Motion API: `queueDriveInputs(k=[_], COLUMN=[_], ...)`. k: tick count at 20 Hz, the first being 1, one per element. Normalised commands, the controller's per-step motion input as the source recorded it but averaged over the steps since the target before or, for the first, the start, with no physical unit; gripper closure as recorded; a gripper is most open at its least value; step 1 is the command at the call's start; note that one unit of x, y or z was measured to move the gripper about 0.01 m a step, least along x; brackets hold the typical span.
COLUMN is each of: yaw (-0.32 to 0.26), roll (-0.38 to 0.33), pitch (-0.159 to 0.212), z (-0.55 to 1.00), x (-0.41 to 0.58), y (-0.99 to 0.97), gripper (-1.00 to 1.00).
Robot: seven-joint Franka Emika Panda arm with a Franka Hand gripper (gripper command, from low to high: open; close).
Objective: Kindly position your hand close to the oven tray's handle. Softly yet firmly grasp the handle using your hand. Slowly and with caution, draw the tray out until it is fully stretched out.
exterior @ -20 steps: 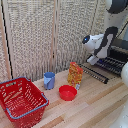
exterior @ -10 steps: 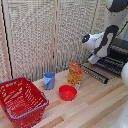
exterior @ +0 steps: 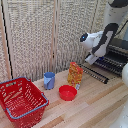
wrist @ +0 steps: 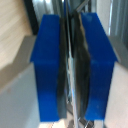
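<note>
Pincer [wrist: 71, 65] looks clamped on a thin metal edge, blue pads [wrist: 47, 65] pressed close either side, presumably the tray [wrist: 74, 60]. Oven [exterior: 114, 57] sits at the exterior view's right on the bench [exterior: 95, 107], door panel folded down; arm reaches into its front. Tray reads as stiff, light, slick sheet metal: hold the front lip centrally, pull straight out level. Red basket [exterior: 21, 100], blue cup [exterior: 49, 80], red bowl [exterior: 67, 92], snack bag [exterior: 75, 75] stand well apart.
</note>
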Motion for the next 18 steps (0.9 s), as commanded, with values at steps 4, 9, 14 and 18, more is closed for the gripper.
queueDriveInputs(k=[4, 9, 14, 18], yaw=[-0.07, -0.075, -0.006, 0.047], roll=[-0.015, -0.063, -0.037, -0.007], pitch=[0.0, 0.0, 0.0, 0.006], z=[0.04, 0.01, 0.06, 0.13], x=[0.0, 0.0, 0.011, 0.102], y=[0.69, 0.57, 0.2, 0.0], gripper=[1.0, 1.0, -1.0, -1.0])
